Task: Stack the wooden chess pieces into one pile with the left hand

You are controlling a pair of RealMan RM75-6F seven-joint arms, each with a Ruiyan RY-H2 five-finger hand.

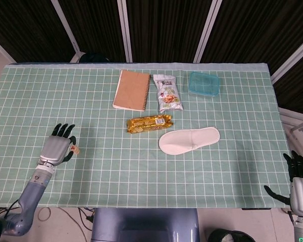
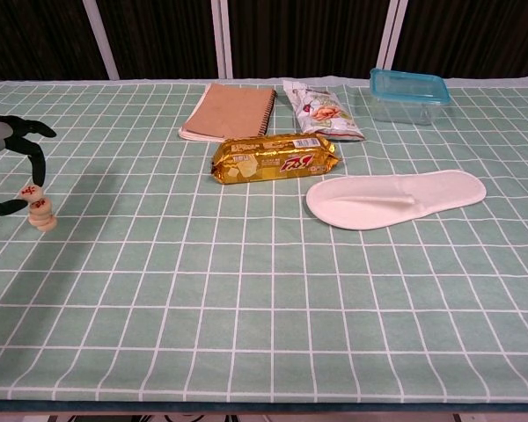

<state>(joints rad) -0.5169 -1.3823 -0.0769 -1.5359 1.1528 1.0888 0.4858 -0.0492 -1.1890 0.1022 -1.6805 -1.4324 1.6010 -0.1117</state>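
Observation:
A short stack of round wooden chess pieces (image 2: 43, 216) stands on the table's left part, also seen as the stack (image 1: 76, 149) from the head view. My left hand (image 1: 56, 147) is right beside it on the left. The left hand's fingers (image 2: 28, 152) and thumb pinch one more wooden chess piece (image 2: 32, 192), red-marked and tilted, just above and slightly left of the stack's top. Whether this piece touches the stack I cannot tell. My right hand (image 1: 299, 177) hangs off the table's front right corner, fingers spread, holding nothing.
A brown notebook (image 2: 229, 112), a snack bag (image 2: 322, 109) and a blue-lidded plastic box (image 2: 408, 94) lie along the back. A gold biscuit pack (image 2: 275, 157) and a white slipper (image 2: 396, 198) lie mid-table. The green checked cloth (image 2: 246, 290) covers the table.

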